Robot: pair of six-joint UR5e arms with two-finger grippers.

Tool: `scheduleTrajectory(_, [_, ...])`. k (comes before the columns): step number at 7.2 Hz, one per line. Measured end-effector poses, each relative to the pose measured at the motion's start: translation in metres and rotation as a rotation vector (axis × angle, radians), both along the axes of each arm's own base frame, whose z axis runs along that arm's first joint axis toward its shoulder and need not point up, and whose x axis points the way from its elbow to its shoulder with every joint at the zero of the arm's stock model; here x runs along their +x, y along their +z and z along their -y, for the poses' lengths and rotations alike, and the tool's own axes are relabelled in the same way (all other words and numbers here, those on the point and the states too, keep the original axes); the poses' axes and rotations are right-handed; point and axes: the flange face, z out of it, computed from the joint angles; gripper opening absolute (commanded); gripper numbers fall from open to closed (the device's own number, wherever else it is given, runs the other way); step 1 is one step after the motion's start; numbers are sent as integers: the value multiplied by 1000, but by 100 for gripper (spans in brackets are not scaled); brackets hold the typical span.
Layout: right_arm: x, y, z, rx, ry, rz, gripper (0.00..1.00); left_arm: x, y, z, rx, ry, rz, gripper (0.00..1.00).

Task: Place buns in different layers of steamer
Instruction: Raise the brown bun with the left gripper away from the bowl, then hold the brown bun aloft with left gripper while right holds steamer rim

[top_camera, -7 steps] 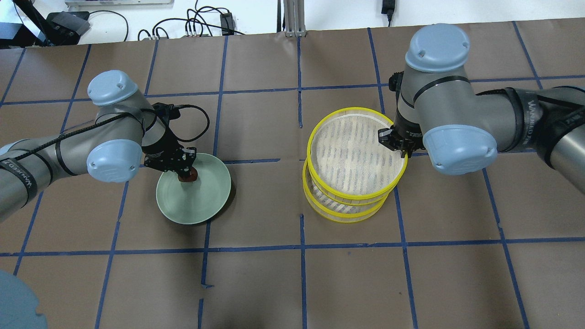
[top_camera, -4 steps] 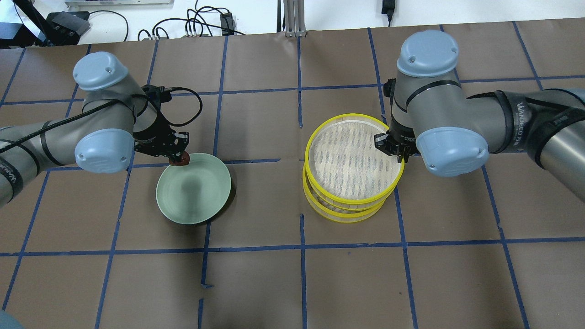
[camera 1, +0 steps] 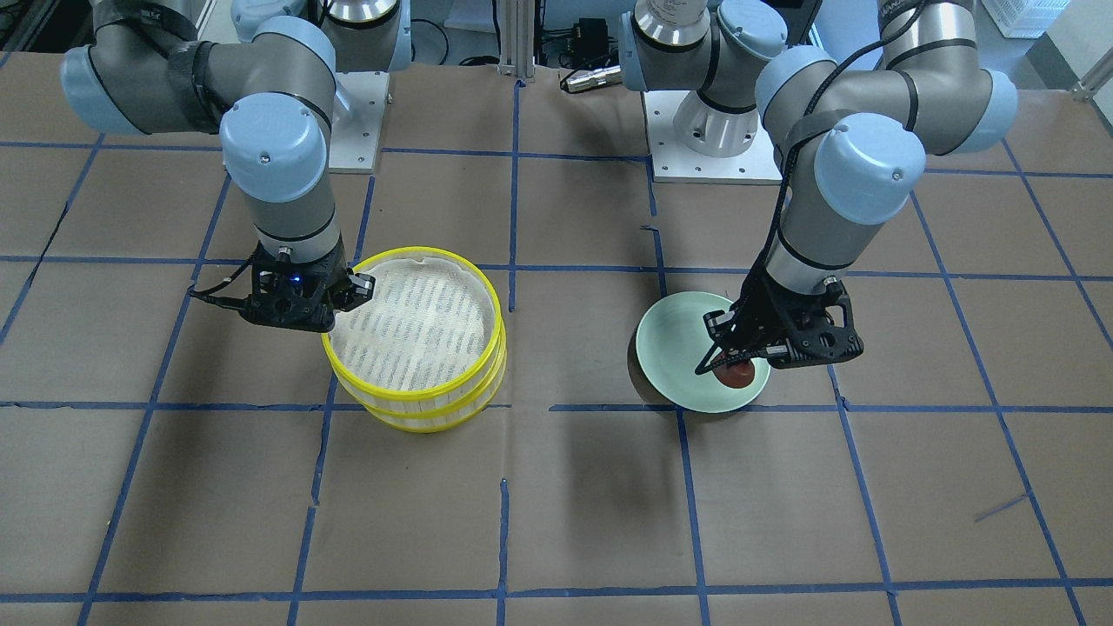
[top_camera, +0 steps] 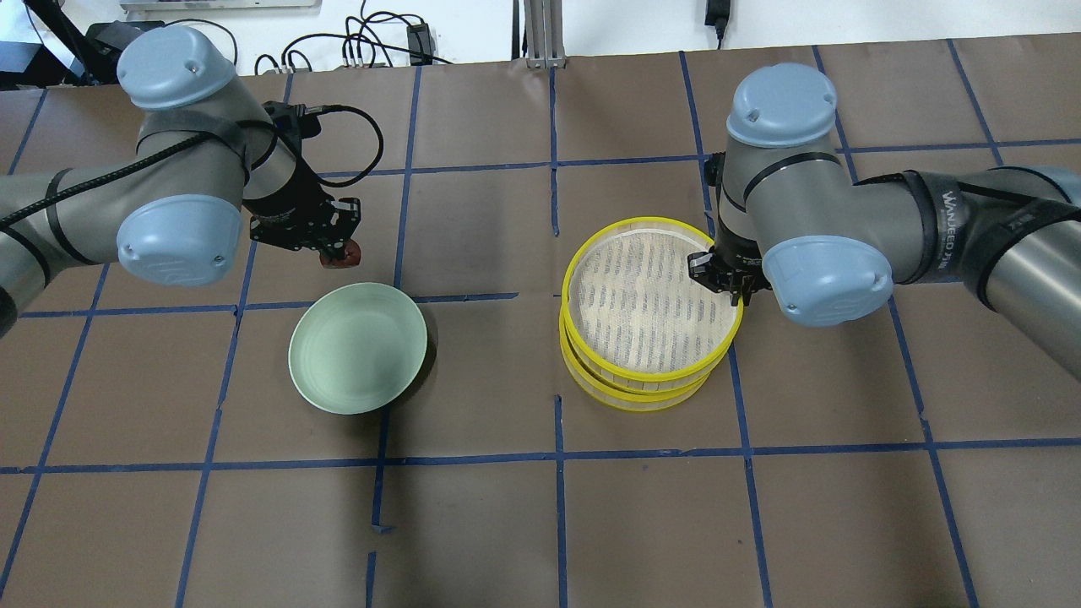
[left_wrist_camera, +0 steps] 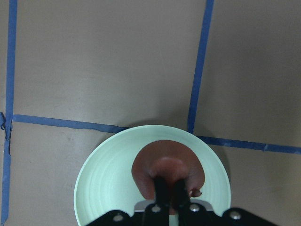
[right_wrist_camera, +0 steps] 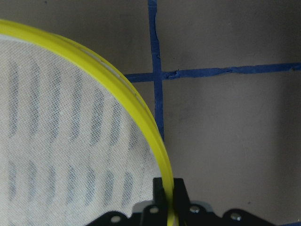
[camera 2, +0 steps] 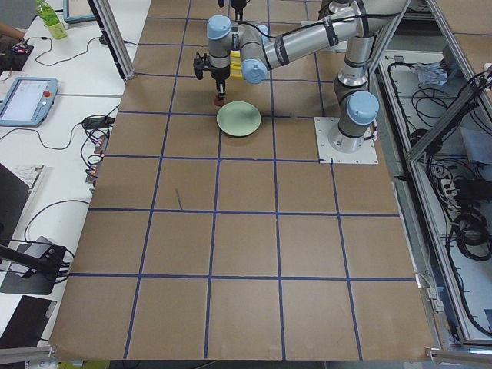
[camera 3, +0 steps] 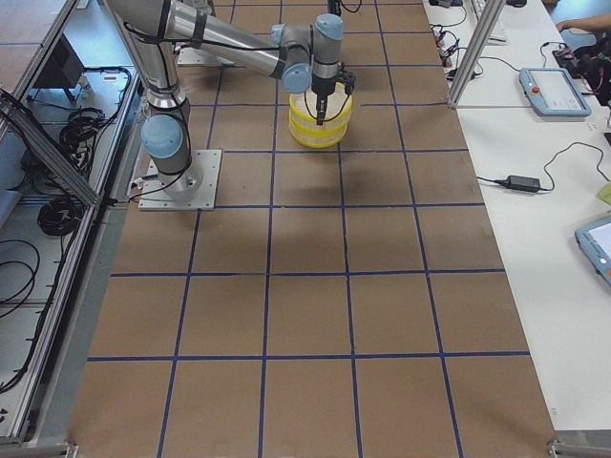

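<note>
Left jaws pinch brown bun (left_wrist_camera: 167, 162) at their tips, over green plate (left_wrist_camera: 103, 174), right jaws gripping top layer (top_camera: 650, 295) by its rim.

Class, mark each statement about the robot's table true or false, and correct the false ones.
1. The left gripper is shut on the brown bun. True.
2. A white bun lies on the green plate. False: the plate is bare.
3. The right gripper pinches the yellow rim of the top tray. True.
4. The two trays sit side by side. False: the top tray is above the lower tray, slightly offset.
5. A bun lies in the top tray. False: its mesh is bare.
</note>
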Motion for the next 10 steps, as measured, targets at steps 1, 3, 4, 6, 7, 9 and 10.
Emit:
scheduleTrajectory(1, [0,-1,0,2,0,0,5,-2,23,1,-3,-2,2,3])
scheduleTrajectory(3, [0,-2,1,5,0,1,5,-3,78,-4,20,-3,7,3])
scheduleTrajectory(4, [1,-2,1,4,0,2,5,-3,98,-11,31,-6,14,3])
scheduleTrajectory(6, [1,-2,1,5,2,4,5,-4,116,-24,42,-14,20,3])
scheduleTrajectory(7, [1,-2,2,5,4,4,5,-5,118,-28,43,-18,19,3])
scheduleTrajectory(9, [1,-2,1,5,5,5,5,-3,121,-34,46,-40,24,3])
scheduleTrajectory(10, [1,-1,2,3,5,10,5,-3,121,-36,49,-48,26,3])
